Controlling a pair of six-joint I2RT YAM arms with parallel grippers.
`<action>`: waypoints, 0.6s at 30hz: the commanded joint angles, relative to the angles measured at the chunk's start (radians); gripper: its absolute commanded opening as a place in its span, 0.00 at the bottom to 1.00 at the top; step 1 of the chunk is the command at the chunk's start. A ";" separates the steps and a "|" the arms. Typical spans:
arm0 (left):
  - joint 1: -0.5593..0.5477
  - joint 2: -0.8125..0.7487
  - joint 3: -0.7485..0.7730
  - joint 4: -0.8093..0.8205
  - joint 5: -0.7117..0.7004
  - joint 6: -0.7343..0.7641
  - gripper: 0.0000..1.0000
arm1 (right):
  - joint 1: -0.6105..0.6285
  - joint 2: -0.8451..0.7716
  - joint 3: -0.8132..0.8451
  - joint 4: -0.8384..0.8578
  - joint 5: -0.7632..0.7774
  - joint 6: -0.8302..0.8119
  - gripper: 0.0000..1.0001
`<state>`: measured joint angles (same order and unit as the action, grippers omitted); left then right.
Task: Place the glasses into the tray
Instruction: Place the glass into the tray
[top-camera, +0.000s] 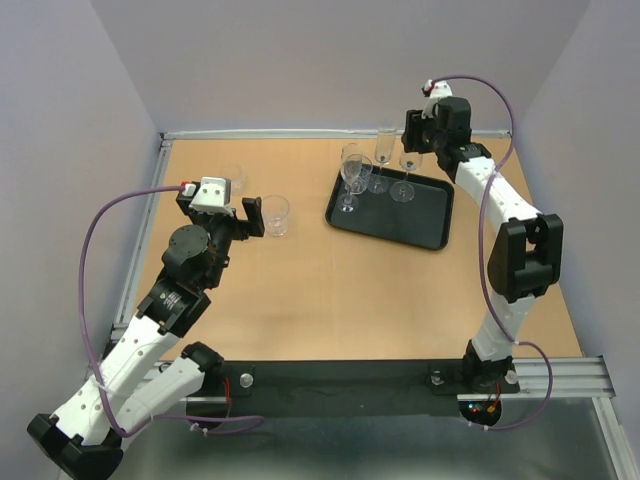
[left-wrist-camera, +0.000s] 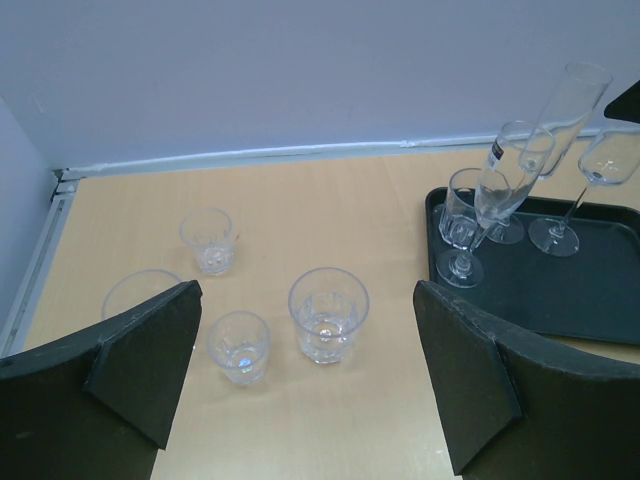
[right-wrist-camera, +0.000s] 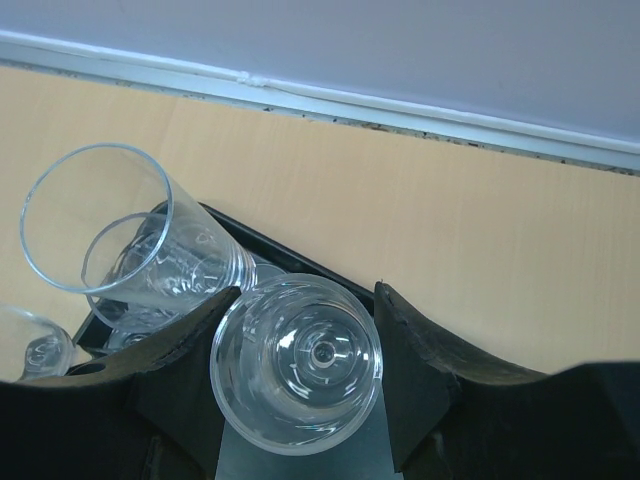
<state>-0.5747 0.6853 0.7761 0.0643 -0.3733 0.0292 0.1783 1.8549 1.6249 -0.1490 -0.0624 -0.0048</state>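
The black tray (top-camera: 425, 215) lies at the back right of the table and holds several stemmed glasses. My right gripper (top-camera: 413, 148) hangs over its far edge, shut on the bowl of a stemmed glass (right-wrist-camera: 297, 362) whose foot (left-wrist-camera: 555, 237) rests in the tray. Both fingers (right-wrist-camera: 405, 350) press the bowl's sides. A tall flute (right-wrist-camera: 120, 235) stands beside it. Further left, my left gripper (left-wrist-camera: 305, 292) is open above the table with nothing in it. Ahead of it stand several tumblers: a large one (left-wrist-camera: 328, 313), two small ones (left-wrist-camera: 238, 345) (left-wrist-camera: 210, 240), and one (left-wrist-camera: 135, 292) half hidden by the left finger.
Grey walls close off the back and both sides. A metal rail (top-camera: 300, 132) runs along the table's far edge. The tumbler (top-camera: 275, 213) nearest the tray stands about a hand's width to its left.
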 joint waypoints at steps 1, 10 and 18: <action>0.004 -0.004 -0.005 0.058 0.001 0.005 0.99 | 0.009 0.013 0.082 0.062 0.018 -0.020 0.35; 0.004 -0.003 -0.005 0.058 0.001 0.006 0.99 | 0.010 0.043 0.110 0.058 0.024 -0.024 0.39; 0.004 -0.003 -0.005 0.058 0.002 0.006 0.99 | 0.010 0.032 0.095 0.055 0.027 -0.035 0.46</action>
<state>-0.5747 0.6857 0.7761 0.0643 -0.3733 0.0292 0.1783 1.8935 1.6676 -0.1474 -0.0517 -0.0147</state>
